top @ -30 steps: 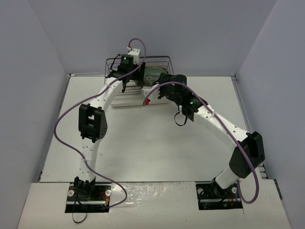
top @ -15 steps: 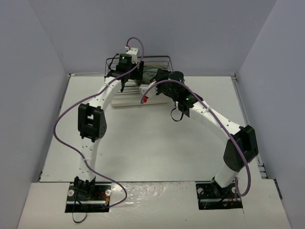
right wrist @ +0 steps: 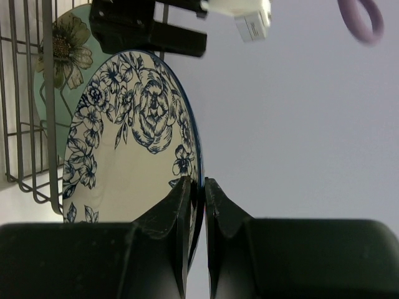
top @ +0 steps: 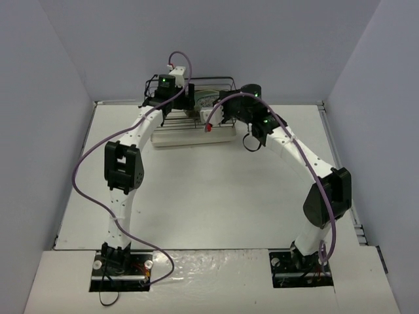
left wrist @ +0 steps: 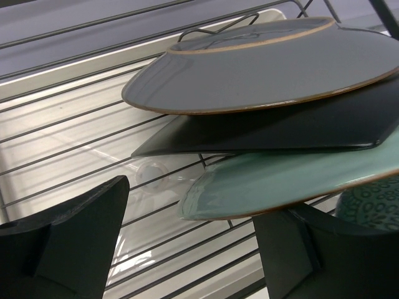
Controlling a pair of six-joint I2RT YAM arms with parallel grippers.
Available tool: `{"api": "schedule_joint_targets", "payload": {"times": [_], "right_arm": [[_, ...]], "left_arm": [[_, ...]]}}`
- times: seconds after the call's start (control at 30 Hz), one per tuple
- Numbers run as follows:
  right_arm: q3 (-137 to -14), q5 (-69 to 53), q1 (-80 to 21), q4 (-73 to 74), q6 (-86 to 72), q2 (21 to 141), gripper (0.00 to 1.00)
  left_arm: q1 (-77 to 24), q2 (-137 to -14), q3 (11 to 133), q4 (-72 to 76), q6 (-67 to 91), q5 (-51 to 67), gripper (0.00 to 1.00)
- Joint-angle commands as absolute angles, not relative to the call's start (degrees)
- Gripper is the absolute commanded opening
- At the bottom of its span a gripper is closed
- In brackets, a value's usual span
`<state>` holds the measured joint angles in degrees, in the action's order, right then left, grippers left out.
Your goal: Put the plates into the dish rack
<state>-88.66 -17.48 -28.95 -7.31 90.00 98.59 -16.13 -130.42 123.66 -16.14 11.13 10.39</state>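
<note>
In the right wrist view my right gripper [right wrist: 196,187] is shut on the rim of the white plate with blue floral rim [right wrist: 124,156], held on edge beside the dish rack [right wrist: 25,93]. The mint-green plate with a flower [right wrist: 62,37] stands behind it. In the left wrist view the grey plate [left wrist: 249,68], the dark teal square plate [left wrist: 262,128] and the mint-green plate [left wrist: 280,180] stand side by side in the rack [left wrist: 75,156]. My left gripper [left wrist: 193,249] is open and empty just by the mint-green plate's edge. From above, both grippers, the left [top: 178,106] and the right [top: 219,111], are at the rack [top: 226,84].
The rack sits at the far middle of the white table [top: 209,196], close to the back wall. Grey walls enclose the table on three sides. Purple cables [top: 85,163] loop off both arms. The left gripper's body [right wrist: 149,28] is close beside the white plate.
My right arm has carried the white plate slightly farther back at the rack. My left gripper has stayed almost still over the rack.
</note>
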Motion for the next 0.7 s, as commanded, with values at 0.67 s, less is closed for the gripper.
{"api": "schedule_joint_targets", "payload": {"times": [0.67], "right_arm": [[-98.9,-41.1,-20.3,-16.2,77.4,99.7,0.00]], "left_arm": [[-9.6,-125.7,121.5,-3.9,17.0,18.0,0.74]]}}
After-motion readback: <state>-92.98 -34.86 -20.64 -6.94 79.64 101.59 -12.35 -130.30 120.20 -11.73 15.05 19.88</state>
